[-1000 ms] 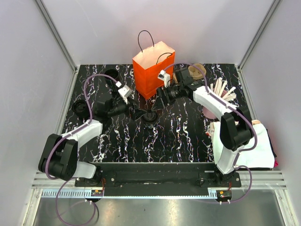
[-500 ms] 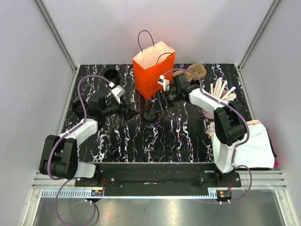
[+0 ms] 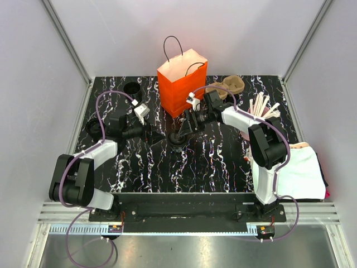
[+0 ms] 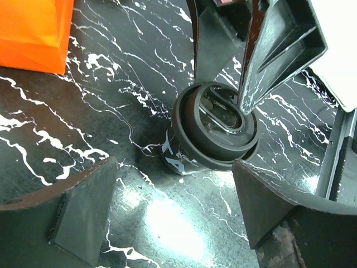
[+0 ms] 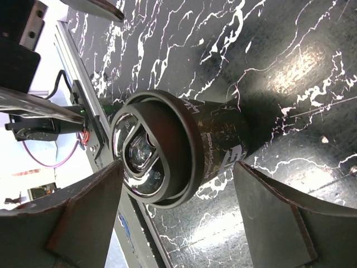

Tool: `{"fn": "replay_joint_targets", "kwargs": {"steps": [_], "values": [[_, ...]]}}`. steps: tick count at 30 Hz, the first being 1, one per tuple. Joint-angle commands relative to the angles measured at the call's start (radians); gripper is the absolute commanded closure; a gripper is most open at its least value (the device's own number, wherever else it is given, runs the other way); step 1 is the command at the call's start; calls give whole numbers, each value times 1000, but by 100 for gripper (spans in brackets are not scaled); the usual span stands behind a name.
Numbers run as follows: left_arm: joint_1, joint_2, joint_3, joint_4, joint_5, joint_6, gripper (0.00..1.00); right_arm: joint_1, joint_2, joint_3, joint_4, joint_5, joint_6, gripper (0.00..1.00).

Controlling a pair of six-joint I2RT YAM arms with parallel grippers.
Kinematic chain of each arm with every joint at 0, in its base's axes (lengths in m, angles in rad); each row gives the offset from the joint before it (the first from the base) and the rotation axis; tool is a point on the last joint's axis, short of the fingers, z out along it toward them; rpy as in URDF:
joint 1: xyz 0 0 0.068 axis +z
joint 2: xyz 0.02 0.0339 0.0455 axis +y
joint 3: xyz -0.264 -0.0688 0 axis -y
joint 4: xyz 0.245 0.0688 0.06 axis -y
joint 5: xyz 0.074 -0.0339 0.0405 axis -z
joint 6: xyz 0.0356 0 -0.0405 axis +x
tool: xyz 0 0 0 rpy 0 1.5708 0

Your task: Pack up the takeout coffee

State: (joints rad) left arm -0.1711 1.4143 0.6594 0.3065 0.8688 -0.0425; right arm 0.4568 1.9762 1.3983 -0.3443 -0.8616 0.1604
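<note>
The takeout coffee, a small black cup with a round black lid, stands upright on the marble table in front of the orange paper bag. My right gripper hangs over it from behind, open. In the right wrist view the cup sits between that gripper's spread jaws, close on each side. My left gripper is open just left of the cup. From the left wrist the cup lies ahead of my left gripper, with the right gripper's fingers above the lid.
A brown pulp tray sits behind the right arm. A pink cup with white sticks stands at the right. Black round pieces lie at the back left and far left. A white cloth is at the right edge.
My left gripper has drawn back leftward from the cup. The right gripper has come down and forward around the cup, and its jaws have narrowed slightly.
</note>
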Motion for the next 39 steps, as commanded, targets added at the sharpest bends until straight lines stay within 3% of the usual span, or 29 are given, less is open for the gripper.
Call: {"fn": "replay_joint_targets", "kwargs": {"steps": [1,10,24,30,39], "values": [[1,21,-9,42,29,7,13,-4,9,-8,53,-37,34,18],[-10,43,-12,55,22,0,14,-4,23,-18,70,-30,54,26],[-39,83,5,52,15,-26,14,-6,27,-32,77,-13,70,53],[-28,106,2,120,62,-115,13,-6,12,-45,88,-5,76,55],[-25,86,-9,120,42,-97,14,-1,-46,-64,113,13,87,58]]}}
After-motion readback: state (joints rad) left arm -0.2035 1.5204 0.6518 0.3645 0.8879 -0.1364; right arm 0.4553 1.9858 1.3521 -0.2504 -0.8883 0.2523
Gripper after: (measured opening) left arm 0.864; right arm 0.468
